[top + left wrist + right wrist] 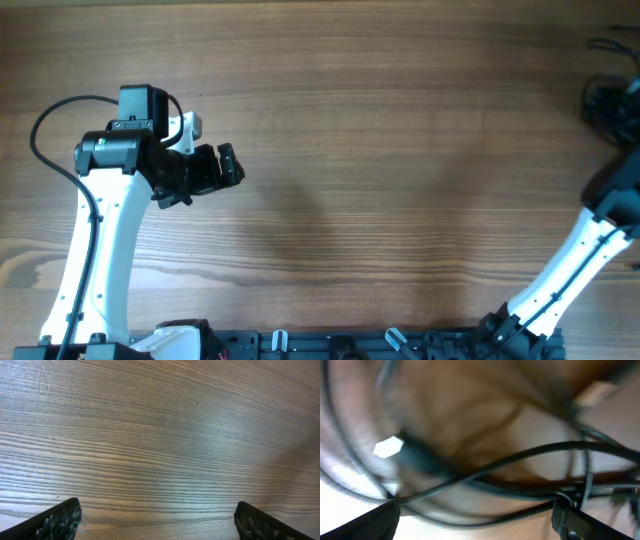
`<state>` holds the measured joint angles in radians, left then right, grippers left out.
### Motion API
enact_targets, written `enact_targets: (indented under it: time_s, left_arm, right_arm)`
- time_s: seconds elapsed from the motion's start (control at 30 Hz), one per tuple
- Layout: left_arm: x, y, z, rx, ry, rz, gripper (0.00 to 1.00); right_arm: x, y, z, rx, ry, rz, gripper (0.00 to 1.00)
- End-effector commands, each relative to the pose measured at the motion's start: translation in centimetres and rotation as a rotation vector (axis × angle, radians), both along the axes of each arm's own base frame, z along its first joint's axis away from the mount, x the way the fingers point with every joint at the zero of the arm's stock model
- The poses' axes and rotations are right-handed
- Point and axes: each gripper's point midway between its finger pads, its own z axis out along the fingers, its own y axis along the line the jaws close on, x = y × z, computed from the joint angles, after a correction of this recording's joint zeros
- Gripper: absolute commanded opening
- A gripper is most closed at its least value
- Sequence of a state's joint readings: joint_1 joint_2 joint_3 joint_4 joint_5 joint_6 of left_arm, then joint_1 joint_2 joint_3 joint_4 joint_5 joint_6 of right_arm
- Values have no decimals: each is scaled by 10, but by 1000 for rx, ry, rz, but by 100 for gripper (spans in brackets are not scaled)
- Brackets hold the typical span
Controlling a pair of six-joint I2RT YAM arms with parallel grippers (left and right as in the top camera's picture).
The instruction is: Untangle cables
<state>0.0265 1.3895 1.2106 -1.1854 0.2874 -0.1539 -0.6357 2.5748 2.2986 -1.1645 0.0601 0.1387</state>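
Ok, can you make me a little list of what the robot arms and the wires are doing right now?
left gripper: open, over bare wood, nothing between its fingers
right gripper: open, at the table's far right edge, close up to the cables
cables: thin dark wires, looped and crossing each other, blurry in the right wrist view
table: brown wood grain
job: cables not untangled yet

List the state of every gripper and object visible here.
left gripper: open, empty, above the bare table.
right gripper: open, fingers wide apart, close over the cables.
cables: tangled, with strands crossing one another; the view is blurred.
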Motion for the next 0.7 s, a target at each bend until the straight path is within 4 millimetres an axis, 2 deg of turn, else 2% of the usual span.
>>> enact_targets:
  time_s: [0.0,0.03,0.1,0.2,0.27,0.37,0.47,0.57,0.6,0.67]
  left_arm:
    - [0,-2,-1,-16,1,-15,100]
    - [1,-2,-1,-16,-1,-15,100]
    - [1,-2,-1,-16,-1,-15,100]
    - [1,-2,-1,-16,-1,-15,100]
    - [1,-2,-1,-16,-2,-15,100]
    - [1,-2,-1,-16,-3,-15,100]
    - [2,-2,-1,-17,-4,-11,100]
    - [1,-2,-1,-17,-4,-12,100]
    - [1,-2,-1,-17,-3,-12,100]
    - [1,-2,-1,-17,-3,-12,100]
  right_arm:
    - [-35,-31,-20,65,5,-127,100]
    - [-46,-43,-20,58,10,-183,100]
    - [-60,-55,-20,62,8,-259,100]
    - [-68,-59,-20,71,10,-313,100]
    - [-66,-59,-15,67,1,-313,100]
    - [-48,-57,9,44,-68,-302,100]
    - [-25,-47,48,6,-146,-273,100]
    - [-4,-26,84,-21,-207,-252,100]
    - [0,-21,90,-26,-215,-237,100]
    - [18,4,112,-45,-247,-157,100]
